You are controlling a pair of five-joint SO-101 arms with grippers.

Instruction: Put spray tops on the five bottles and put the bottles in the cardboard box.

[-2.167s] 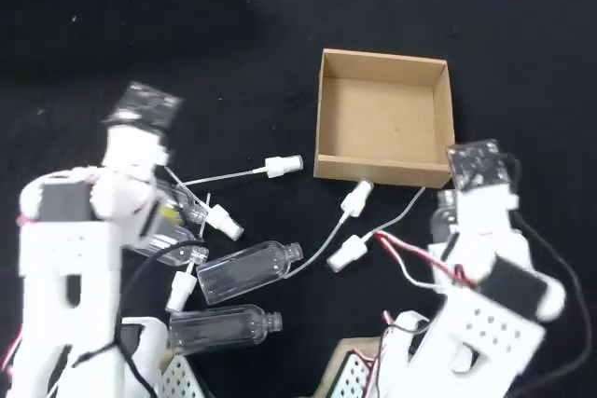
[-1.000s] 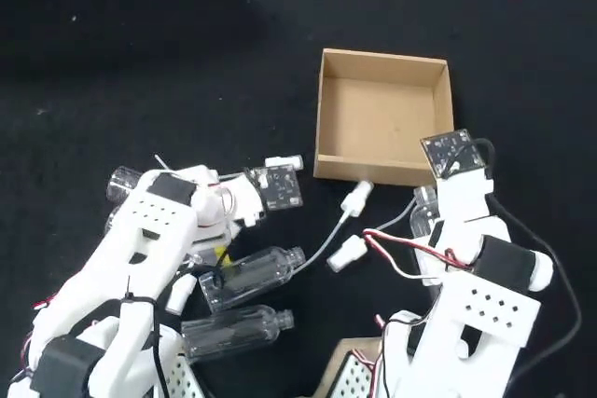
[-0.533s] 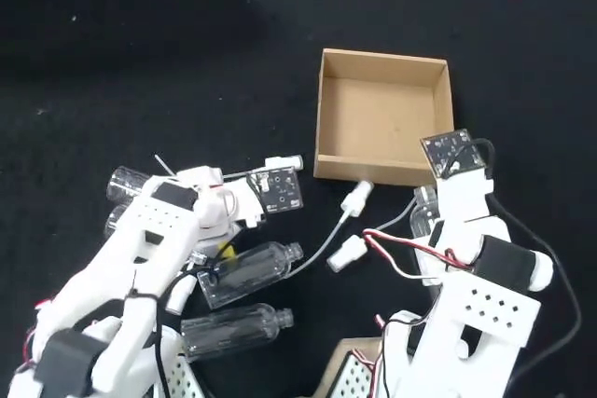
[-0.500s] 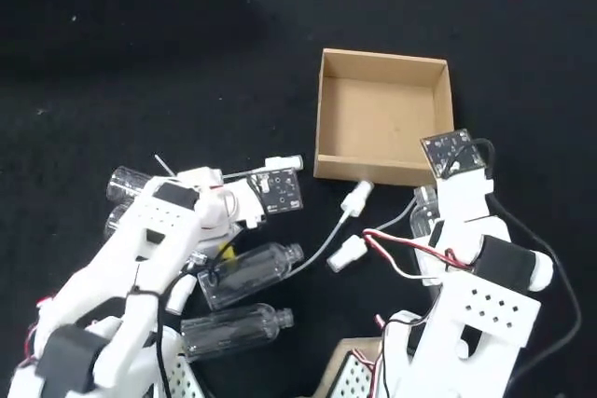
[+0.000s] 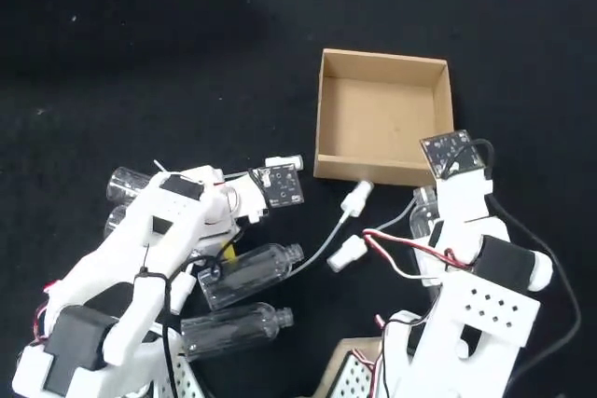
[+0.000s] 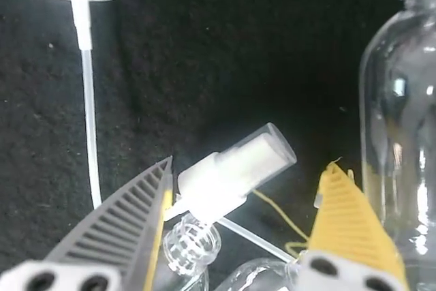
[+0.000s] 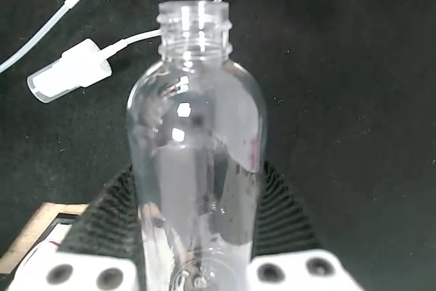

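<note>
The right gripper point(image 7: 198, 172) is clamped on one clear plastic bottle point(image 7: 196, 114) with its neck uncapped, just in front of the open brown cardboard box point(image 5: 384, 167). Four more clear bottles point(image 5: 250, 272) lie on the black table point(image 5: 187, 62) by the left arm. The left gripper point(image 6: 250, 168) stands spread around one white spray top point(image 6: 231, 172). Four other white tops point(image 5: 347, 253) lie loose.

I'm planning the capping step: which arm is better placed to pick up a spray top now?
Left. The left tool is open astride a spray top, while the right tool is shut on an uncapped bottle.
</note>
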